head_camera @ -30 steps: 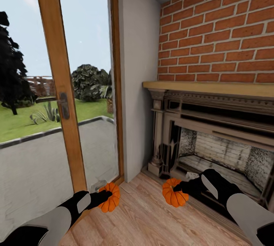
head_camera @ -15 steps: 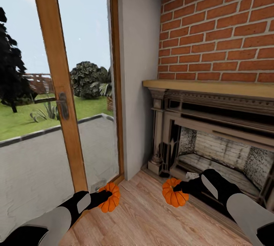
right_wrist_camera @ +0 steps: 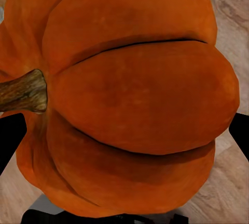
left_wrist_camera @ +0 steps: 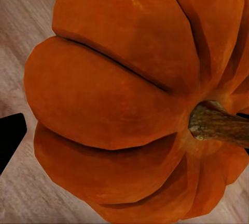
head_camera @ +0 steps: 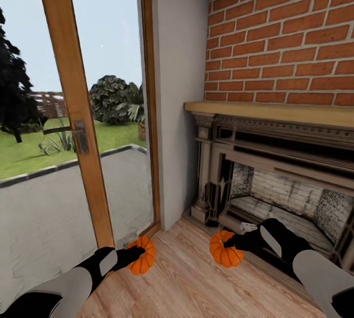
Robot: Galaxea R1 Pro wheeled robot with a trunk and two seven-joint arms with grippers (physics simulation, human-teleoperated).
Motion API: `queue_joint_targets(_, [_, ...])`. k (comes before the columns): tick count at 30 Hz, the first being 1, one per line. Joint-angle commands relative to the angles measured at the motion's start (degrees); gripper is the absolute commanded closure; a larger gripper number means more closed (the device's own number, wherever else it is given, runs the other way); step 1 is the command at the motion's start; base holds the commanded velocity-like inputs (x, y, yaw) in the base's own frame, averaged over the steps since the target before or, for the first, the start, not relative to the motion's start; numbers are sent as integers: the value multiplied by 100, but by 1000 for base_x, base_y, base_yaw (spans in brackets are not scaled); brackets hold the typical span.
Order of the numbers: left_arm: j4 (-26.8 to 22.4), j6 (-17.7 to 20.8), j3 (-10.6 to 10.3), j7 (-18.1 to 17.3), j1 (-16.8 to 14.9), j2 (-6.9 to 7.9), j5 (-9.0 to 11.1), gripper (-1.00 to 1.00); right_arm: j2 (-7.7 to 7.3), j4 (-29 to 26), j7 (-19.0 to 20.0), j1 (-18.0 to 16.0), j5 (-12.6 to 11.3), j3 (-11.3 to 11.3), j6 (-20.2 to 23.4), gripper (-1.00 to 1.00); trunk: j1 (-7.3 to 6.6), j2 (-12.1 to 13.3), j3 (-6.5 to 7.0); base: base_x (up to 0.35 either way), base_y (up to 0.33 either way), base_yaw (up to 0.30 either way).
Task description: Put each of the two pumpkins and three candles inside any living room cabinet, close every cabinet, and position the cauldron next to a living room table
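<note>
**Both pumpkins in hand by the fireplace**

Nothing of mine has moved against the earlier frames; both arms and their loads sit where they were, while the whole head view has swung a little, so the door frame (head_camera: 73,111) now stands slightly further toward the left edge.

My left tool (head_camera: 132,255), low in the lower left of the head view, is clenched on the left pumpkin (head_camera: 142,255). My right tool (head_camera: 232,245), in the lower right, is clenched on the right pumpkin (head_camera: 225,249). Both pumpkins hang just above the wooden floor (head_camera: 191,283), well apart from each other.

In the left wrist view the pumpkin (left_wrist_camera: 129,104) is deep orange with heavy ribs parted by dark grooves, and a stubby brown-grey stem (left_wrist_camera: 218,125) juts out at the right edge. In the right wrist view the other pumpkin (right_wrist_camera: 129,94) has the same matte orange skin and deep ribs, its stem (right_wrist_camera: 23,91) at the left edge; one black finger (right_wrist_camera: 10,138) shows just below that stem.

Past the right pumpkin stands the ornate stone fireplace (head_camera: 275,170) under a brick wall (head_camera: 285,43). Upper left of the head view, the glass door looks out on a lawn (head_camera: 29,151) and trees.
</note>
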Motion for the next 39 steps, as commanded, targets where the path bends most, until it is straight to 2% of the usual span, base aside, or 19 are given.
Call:
queue_joint_targets(1, [-3, 21, -49, 7, -4, 3, 44, 100, -6, -6, 25, -5, 19, 26, 9, 100, -22, 36, 1, 0, 0, 0])
queue_joint_targets(5, [5, 9, -48, 7, -4, 3, 42, 100, -6, -7, 32, -5, 19, 26, 9, 100, -110, 196, 47, 0, 0, 0])
queue_joint_targets(13, [10, -146, -50, 15, -4, 3, 46, 100, 2, -6, 33, -5, 11, 26, 11, 100, -110, 196, 42, 0, 0, 0])
queue_joint_targets(28, [138, -161, -56, 16, -4, 3, 42, 100, -3, -7, 33, -5, 11, 26, 10, 100, -440, 798, 310, 0, 0, -2])
queue_joint_targets(35, [140, -165, -56, 16, -4, 3, 42, 100, -1, -6, 33, -5, 10, 26, 13, 100, -593, 1079, 419, 0, 0, -209])
queue_joint_targets(39, [142, -177, -56, 16, -4, 3, 42, 100, -5, -6, 33, -5, 10, 26, 16, 100, -593, 1079, 408, 0, 0, -288])
